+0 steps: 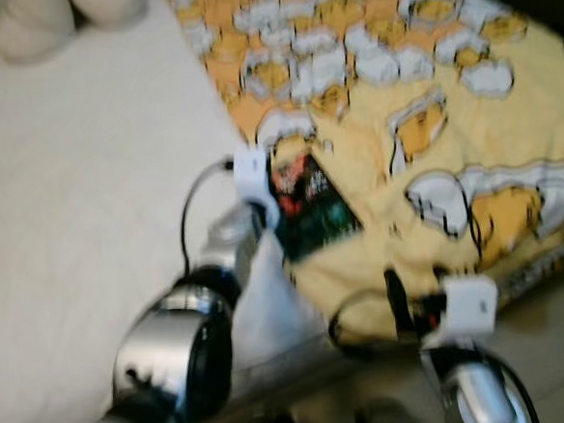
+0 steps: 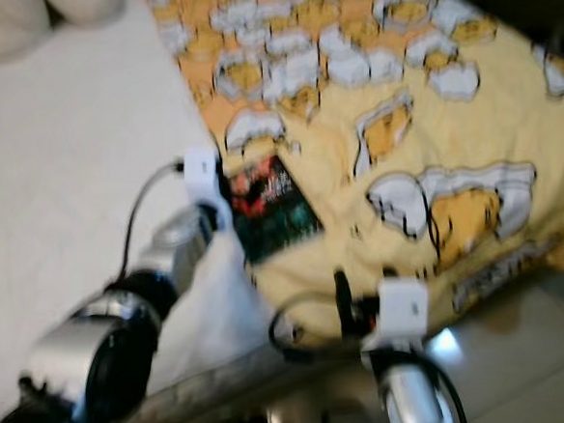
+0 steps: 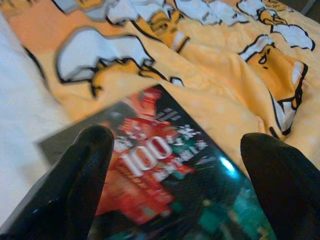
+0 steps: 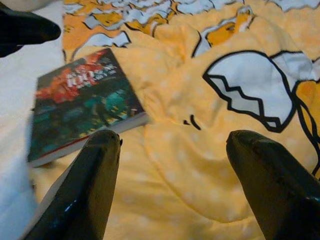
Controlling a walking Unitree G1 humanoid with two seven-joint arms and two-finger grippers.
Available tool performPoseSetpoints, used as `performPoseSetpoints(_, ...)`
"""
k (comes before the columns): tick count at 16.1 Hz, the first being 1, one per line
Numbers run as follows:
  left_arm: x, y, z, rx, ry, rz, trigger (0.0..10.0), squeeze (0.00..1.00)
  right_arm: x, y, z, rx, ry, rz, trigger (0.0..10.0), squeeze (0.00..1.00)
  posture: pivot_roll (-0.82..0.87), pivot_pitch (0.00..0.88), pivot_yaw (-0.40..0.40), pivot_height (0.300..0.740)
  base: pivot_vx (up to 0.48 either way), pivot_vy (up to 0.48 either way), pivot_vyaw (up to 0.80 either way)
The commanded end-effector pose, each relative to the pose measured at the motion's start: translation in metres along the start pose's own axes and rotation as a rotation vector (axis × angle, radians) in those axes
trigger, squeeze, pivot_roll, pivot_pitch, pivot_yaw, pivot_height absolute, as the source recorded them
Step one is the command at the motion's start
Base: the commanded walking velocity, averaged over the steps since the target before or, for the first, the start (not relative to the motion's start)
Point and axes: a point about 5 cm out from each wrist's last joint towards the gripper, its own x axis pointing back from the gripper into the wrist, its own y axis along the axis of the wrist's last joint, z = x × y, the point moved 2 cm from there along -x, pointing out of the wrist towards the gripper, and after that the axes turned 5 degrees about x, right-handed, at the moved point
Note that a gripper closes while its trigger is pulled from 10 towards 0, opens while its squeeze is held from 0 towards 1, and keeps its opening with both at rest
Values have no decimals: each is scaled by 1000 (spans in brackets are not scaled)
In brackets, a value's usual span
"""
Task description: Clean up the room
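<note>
A dark book (image 1: 306, 210) with red and green cover art lies on the bed, at the edge of a yellow cartoon-print blanket (image 1: 451, 132). My left gripper (image 3: 185, 175) is open just above the book (image 3: 160, 190), its two black fingers (image 3: 80, 180) apart over the cover. My right gripper (image 4: 175, 175) is open too, hovering over the yellow blanket (image 4: 210, 150) near the bed's front edge, with the book (image 4: 80, 110) a short way off to its left. Both silver arms reach in from below in the eye views, which are blurred.
White bedding (image 1: 78, 206) covers the left part of the bed, with pale pillows (image 1: 37, 25) at the far left. A tiled floor (image 1: 553, 347) lies at the lower right beside the bed.
</note>
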Motion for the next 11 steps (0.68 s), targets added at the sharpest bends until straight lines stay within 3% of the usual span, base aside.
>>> performPoseSetpoints(1,0,-9,-1,47,15,34,10000,0,3,0,-2,4,-3,9,10000,122,-182,182,110,740,0,0,0)
performPoseSetpoints(7,5,-21,14,206,108,82,10000,0,20,-4,0,1,15,47,10000,125,-207,231,104,740,0,0,0)
performPoseSetpoints(11,8,-37,12,338,111,143,10000,0,26,-4,2,-5,16,61,10000,129,-218,247,99,740,0,0,0)
